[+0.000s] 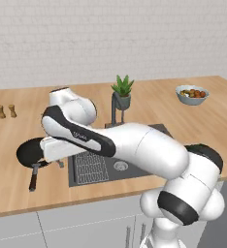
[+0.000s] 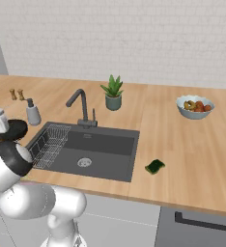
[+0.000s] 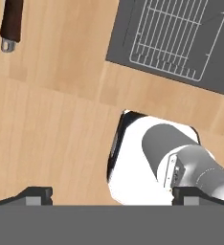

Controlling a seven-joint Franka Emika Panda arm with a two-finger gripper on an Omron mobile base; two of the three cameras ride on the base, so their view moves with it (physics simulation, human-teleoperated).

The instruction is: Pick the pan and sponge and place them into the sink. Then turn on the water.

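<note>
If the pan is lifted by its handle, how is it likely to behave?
The pan looks rigid. Its long handle juts well off the round body, so gripped there it would probably droop bowl-first. Flat on the counter, it seems unlikely to roll.

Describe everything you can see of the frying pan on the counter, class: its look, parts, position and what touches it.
The pan is round and black, with a long reddish-brown handle ending in a small metal hanging loop. It rests flat on the wooden counter just left of the sink, handle pointing toward the counter's front edge. The arm partly hides its right side. In the hand view the open fingers hang apart from the handle; no contact with the pan shows.
</note>
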